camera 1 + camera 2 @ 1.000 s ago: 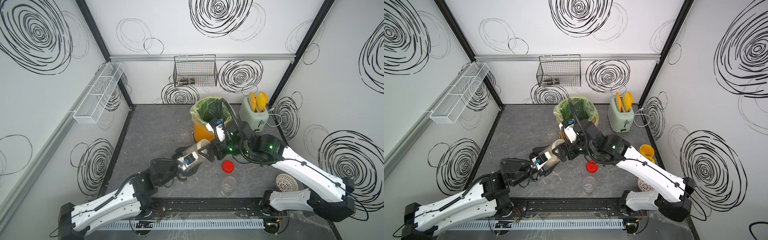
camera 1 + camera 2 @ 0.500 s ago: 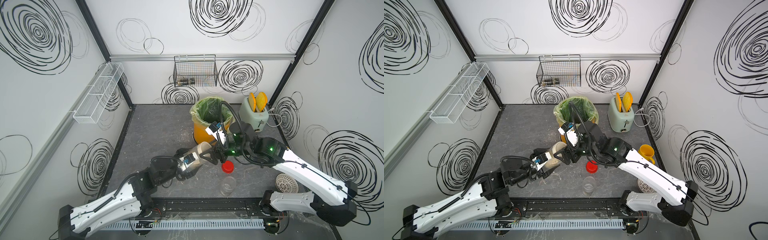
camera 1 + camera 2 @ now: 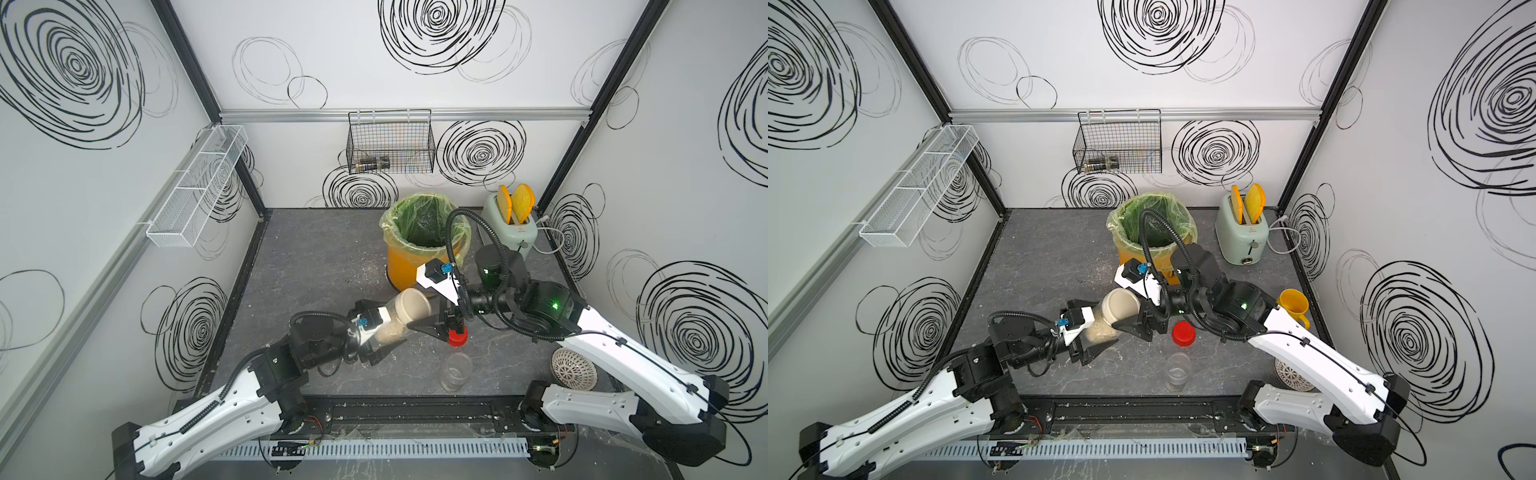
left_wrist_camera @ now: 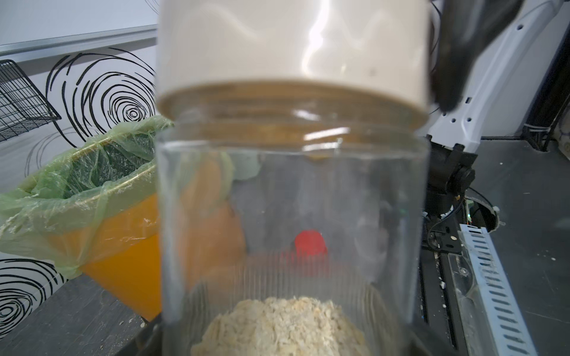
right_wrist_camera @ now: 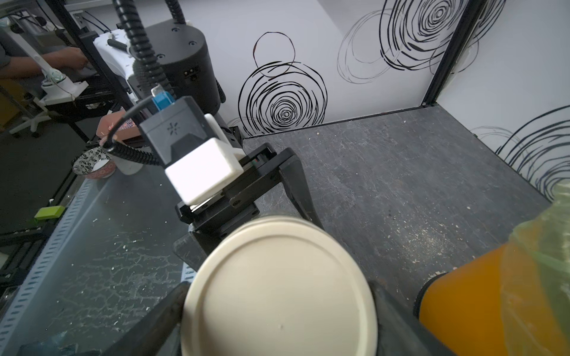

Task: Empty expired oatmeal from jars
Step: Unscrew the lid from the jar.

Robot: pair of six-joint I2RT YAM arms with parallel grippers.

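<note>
Bin (image 3: 402, 268) behind held jar (image 3: 395, 326); red cap (image 3: 1183, 333) nr

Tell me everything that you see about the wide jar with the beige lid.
The wide jar is a clear, plastic-looking cylinder with a flat round beige lid in place. Pale, flaky oatmeal fills only its bottom part. It is held tilted, lid uppermost. The left end effector grips its body; the fingers of the right end effector flank the lid.

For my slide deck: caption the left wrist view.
Clear plastic jar with beige round lid, pale oatmeal flakes inside.
</note>
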